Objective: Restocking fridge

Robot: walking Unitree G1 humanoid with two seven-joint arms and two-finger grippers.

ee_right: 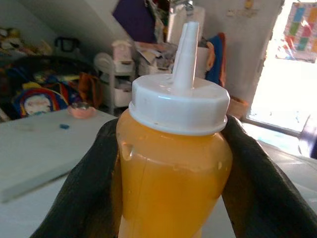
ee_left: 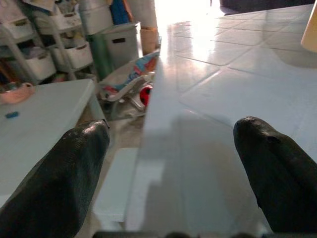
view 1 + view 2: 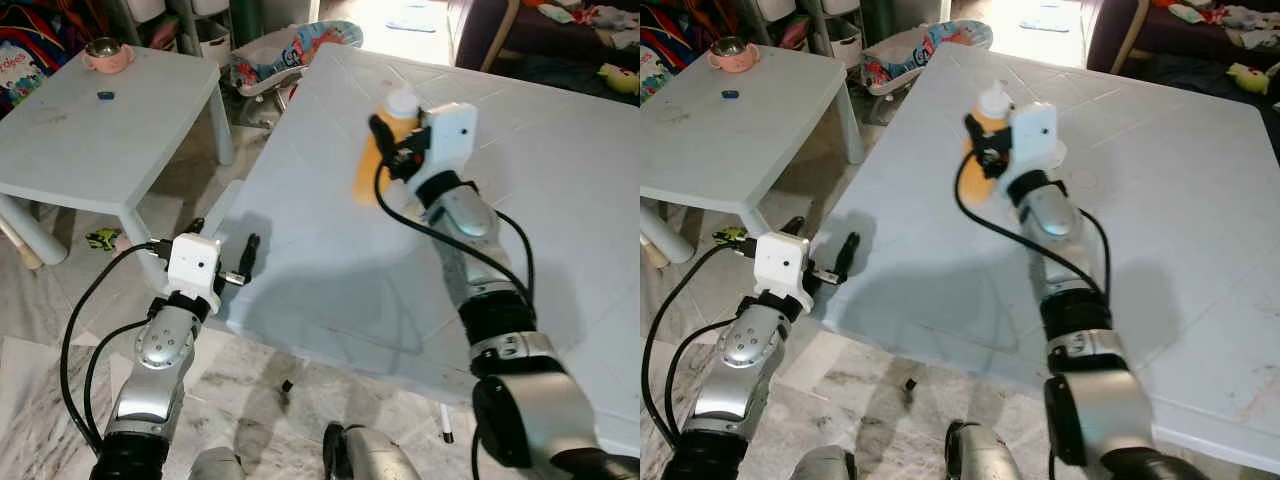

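While one orange bottle point(image 1: 171, 168) sits clamped, right gripper's point(image 3: 385, 140) two fingers point(image 1: 79, 198) flank it.

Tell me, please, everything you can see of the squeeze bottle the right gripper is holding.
The squeeze bottle looks like soft translucent plastic filled with an orange-yellow sauce up to the shoulder. It has a white screw cap with a tapered white nozzle. It stands roughly upright, held above the large white table near its middle. The right gripper is shut on it, one black finger pressing each side of its body.
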